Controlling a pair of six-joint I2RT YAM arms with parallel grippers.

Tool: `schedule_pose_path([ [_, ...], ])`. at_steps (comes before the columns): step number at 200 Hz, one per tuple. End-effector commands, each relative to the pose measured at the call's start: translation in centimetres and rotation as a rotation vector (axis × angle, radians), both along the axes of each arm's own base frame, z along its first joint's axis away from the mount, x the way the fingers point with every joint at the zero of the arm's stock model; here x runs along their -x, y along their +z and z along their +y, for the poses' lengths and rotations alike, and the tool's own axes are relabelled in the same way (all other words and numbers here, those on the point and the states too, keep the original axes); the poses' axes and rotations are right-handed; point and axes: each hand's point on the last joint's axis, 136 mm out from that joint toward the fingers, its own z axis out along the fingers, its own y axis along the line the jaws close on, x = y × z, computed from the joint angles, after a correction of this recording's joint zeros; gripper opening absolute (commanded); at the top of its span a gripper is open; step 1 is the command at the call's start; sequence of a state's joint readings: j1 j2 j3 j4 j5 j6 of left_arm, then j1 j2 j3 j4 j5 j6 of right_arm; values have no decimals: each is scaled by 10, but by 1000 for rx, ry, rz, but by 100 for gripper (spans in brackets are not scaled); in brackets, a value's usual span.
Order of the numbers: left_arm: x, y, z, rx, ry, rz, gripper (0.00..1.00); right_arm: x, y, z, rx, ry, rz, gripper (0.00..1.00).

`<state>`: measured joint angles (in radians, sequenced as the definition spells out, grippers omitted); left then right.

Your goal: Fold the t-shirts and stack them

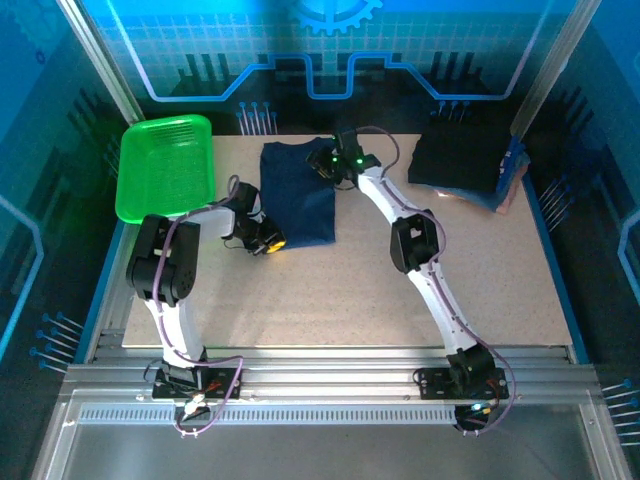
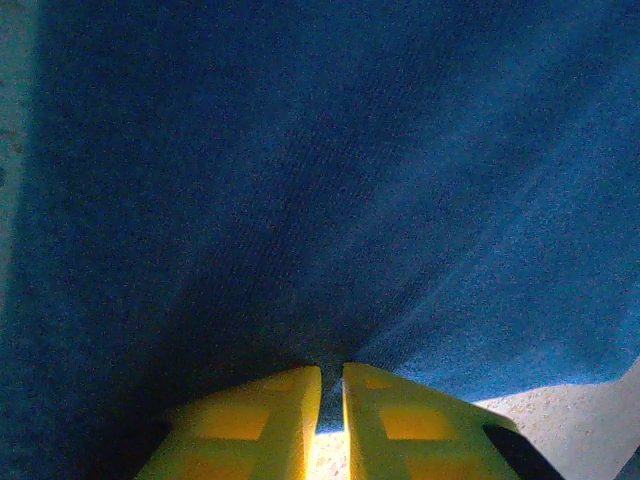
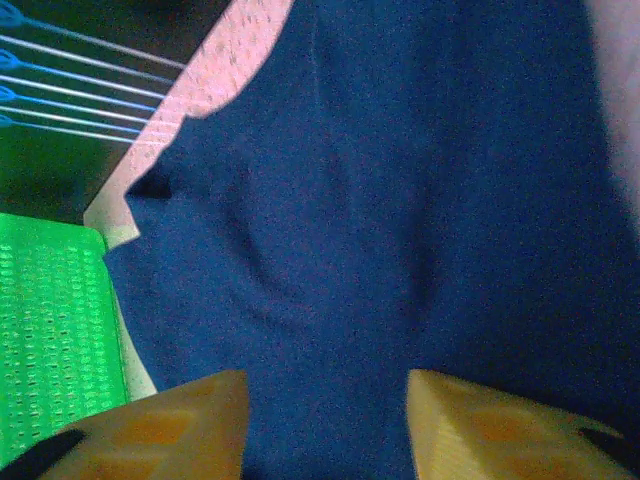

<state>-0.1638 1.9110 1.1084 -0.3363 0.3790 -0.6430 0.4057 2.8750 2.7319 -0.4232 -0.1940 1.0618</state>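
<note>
A navy-blue t-shirt (image 1: 298, 190) lies folded into a rectangle at the back middle of the table. My left gripper (image 1: 268, 240) is at its far right corner. In the left wrist view the yellow fingers (image 2: 270, 410) stand almost together, with the shirt's edge (image 2: 320, 180) pinched between their tips and creases running into the grip. My right gripper (image 1: 335, 165) hangs over the shirt's near left corner. Its fingers (image 3: 190, 420) are wide apart above the blue cloth (image 3: 400, 200), holding nothing. A stack of dark folded t-shirts (image 1: 465, 165) sits at the back right.
A bright green mesh basket (image 1: 165, 165) stands at the back left, close to the shirt's left side, and its mesh wall (image 3: 50, 330) shows in the right wrist view. The speckled tabletop (image 1: 350, 290) stretches bare toward the arm bases. Blue enclosure walls surround the table.
</note>
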Motion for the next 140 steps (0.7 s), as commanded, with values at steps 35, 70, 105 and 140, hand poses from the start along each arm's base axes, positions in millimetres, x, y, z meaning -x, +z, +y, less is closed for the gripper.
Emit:
schedule_pose_path([
  [35, 48, -10, 7, -50, -46, 114, 19, 66, 183, 5, 81, 283, -269, 64],
  [70, 41, 45, -6, 42, -60, -8, 30, 150, 214, -26, 233, 382, -254, 75],
  [105, 49, 154, -1, 81, -2, -230, 73, 257, 227, -65, 224, 419, -262, 87],
  [140, 93, 200, 28, 101, 120, -305, 93, 357, 190, -122, 173, 350, -154, 92],
])
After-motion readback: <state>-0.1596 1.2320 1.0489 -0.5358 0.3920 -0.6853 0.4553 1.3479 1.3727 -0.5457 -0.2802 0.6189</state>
